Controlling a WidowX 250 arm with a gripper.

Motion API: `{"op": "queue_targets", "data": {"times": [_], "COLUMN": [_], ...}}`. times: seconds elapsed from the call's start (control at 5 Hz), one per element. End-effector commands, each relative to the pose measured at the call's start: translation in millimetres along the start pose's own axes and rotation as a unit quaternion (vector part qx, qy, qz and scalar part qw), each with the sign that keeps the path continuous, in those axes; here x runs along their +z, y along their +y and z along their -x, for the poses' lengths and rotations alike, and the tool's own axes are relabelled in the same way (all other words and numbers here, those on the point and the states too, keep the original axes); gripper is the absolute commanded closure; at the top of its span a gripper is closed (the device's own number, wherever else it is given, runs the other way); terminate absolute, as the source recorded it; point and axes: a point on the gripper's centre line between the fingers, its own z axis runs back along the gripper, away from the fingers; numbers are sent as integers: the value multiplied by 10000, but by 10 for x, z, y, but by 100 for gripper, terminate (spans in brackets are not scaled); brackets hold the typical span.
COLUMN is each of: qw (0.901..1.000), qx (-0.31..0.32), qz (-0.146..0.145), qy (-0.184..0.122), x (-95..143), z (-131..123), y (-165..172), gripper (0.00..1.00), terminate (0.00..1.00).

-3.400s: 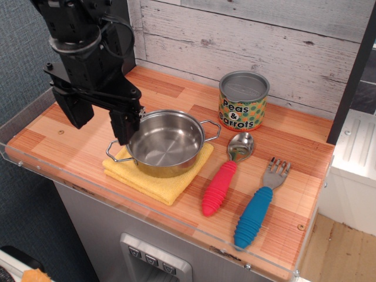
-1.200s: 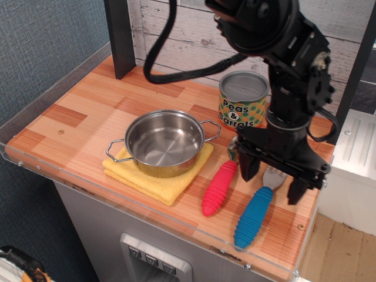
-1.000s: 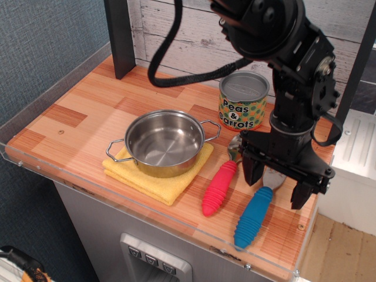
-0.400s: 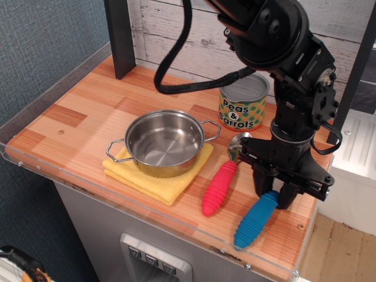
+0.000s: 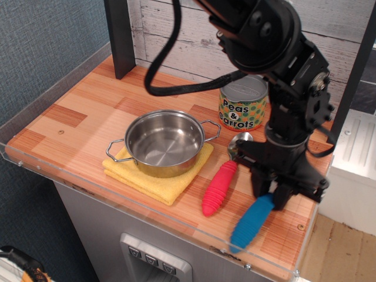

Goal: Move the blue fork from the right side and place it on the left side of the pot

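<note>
The blue fork [image 5: 249, 222] lies at the right front of the counter, its ribbed blue handle pointing toward the front edge. Its grey tines are hidden under my gripper [image 5: 271, 198], whose black fingers are closed around the fork's upper handle. The fork's handle end looks slightly shifted toward the front edge. The shiny steel pot [image 5: 164, 141] stands on a yellow cloth [image 5: 154, 179] at the counter's middle, well left of my gripper.
A red-handled spoon [image 5: 221, 183] lies between pot and fork, right beside my gripper. A "Peas & Carrots" can [image 5: 242, 108] stands behind it. A clear plastic rim [image 5: 176, 218] edges the counter's front. A dark post [image 5: 119, 36] stands at the back left.
My arm swung from the left of the pot over to the fork, lowered with fingers spread, then closed on the fork. The handle has since shifted slightly left and forward.
</note>
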Motion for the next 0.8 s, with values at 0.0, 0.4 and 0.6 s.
{"op": "queue_targets", "data": {"times": [0.0,0.4,0.6], "qw": [9978,9975,9963], "qx": [108,560,782], "qz": [252,-78,-351], "qy": [-607,-425,-112], "x": [601,867,972], "z": [10,161,261], "y": [222,725,1065], "gripper": [100,100,100], "terminate": [0,0,0]}}
